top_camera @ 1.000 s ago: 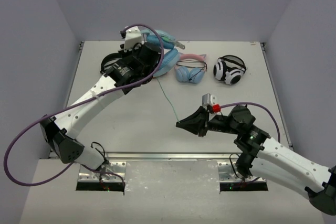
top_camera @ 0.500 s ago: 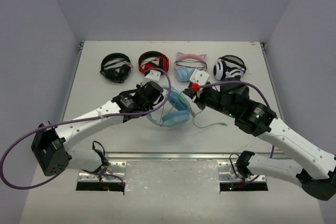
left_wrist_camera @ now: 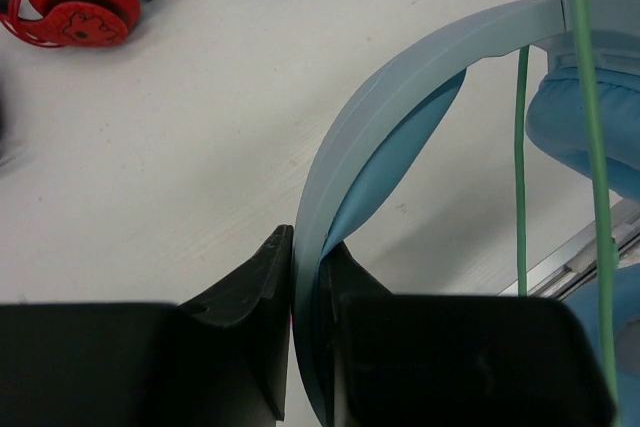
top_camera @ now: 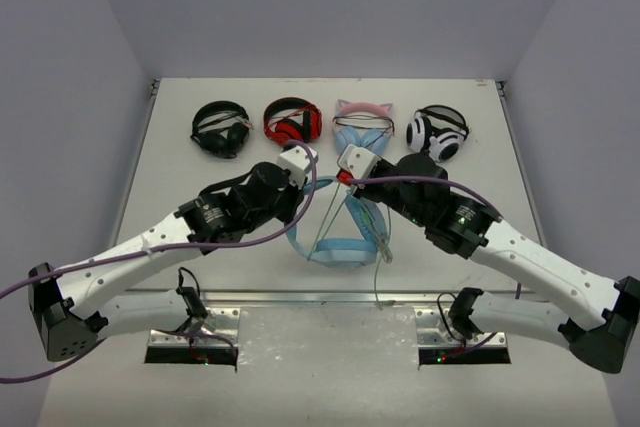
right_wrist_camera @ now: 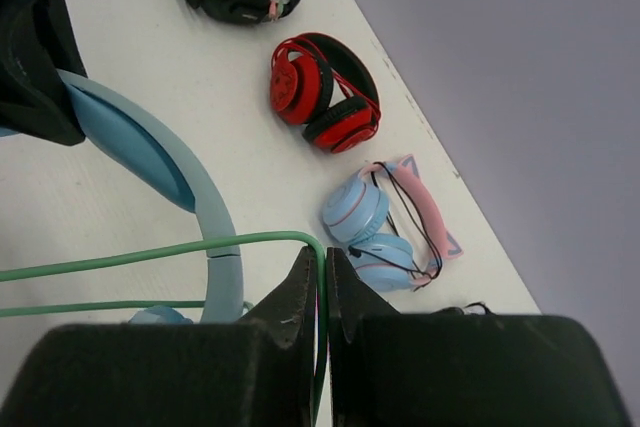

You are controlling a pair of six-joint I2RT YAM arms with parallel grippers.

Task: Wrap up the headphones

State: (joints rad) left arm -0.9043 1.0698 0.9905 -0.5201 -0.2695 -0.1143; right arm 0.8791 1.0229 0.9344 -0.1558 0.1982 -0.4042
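Observation:
The light-blue headphones [top_camera: 335, 252] hang between my two grippers over the table's front middle. My left gripper [top_camera: 296, 215] is shut on the blue headband [left_wrist_camera: 400, 77], which is pinched edge-on between the jaws [left_wrist_camera: 312, 277]. An oval earcup [left_wrist_camera: 590, 132] shows at the right. My right gripper [top_camera: 350, 190] is shut on the thin pale-green cable [right_wrist_camera: 200, 245], which bends into its jaws [right_wrist_camera: 322, 277]. Cable strands [top_camera: 325, 222] run down across the band. The plug end [top_camera: 386, 255] dangles near the front edge.
Along the back stand black headphones [top_camera: 220, 127], red headphones [top_camera: 292, 120], a blue pair with a pink cat-ear band [top_camera: 362, 119] and a white-and-black pair [top_camera: 437, 132]. The metal rail [top_camera: 320, 297] marks the table's front edge.
My left gripper has carried the headphones from the back left to the front middle. My right gripper has moved back with the cable, now close beside the left one.

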